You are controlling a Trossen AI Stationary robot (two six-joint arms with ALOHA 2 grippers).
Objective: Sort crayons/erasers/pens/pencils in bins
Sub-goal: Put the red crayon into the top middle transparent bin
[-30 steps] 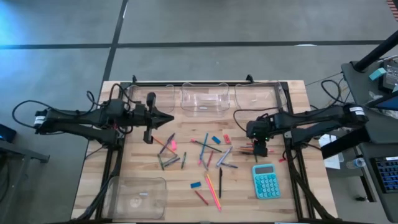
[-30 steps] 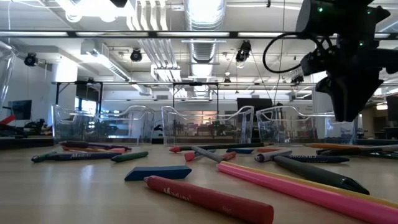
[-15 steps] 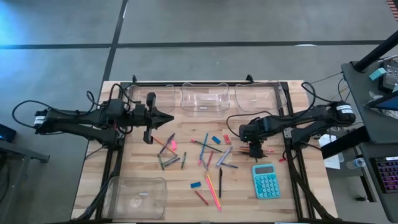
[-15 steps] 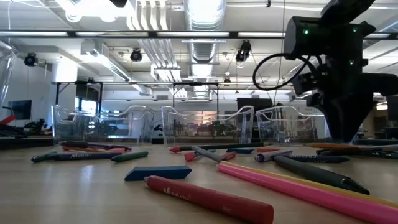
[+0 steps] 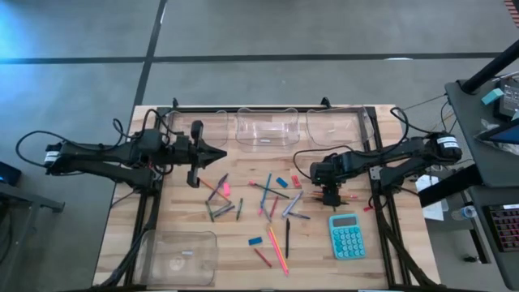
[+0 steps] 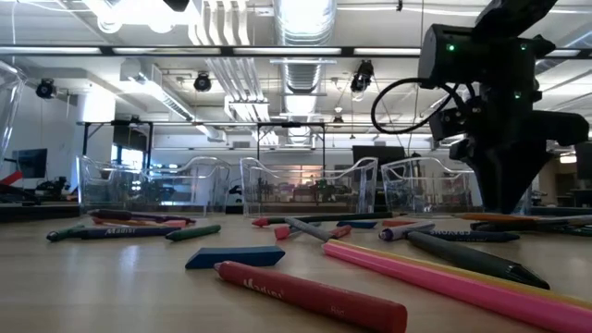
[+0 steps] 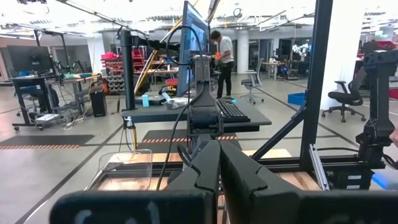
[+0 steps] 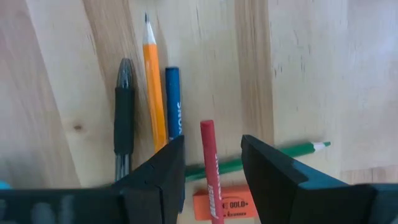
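Note:
Crayons, pens, pencils and erasers lie scattered flat on the middle of the wooden table. My right gripper points down over their right end, open. In the right wrist view, a red stick lies between its fingers without touching them. An orange pencil, a blue crayon, a black pen, a green pencil and an orange eraser lie close by. My left gripper waits shut, raised above the table's left part. Three clear bins stand along the far edge, and one more at the near left.
A teal calculator lies just nearer than my right gripper. In the low view a red crayon, a blue eraser and a long pink pencil lie close to the camera. A person stands in the room beyond the table.
My right gripper has sunk toward the table and shifted a little toward the table's left, onto the right end of the pile. Its fingers have stayed open. Nothing on the table has moved.

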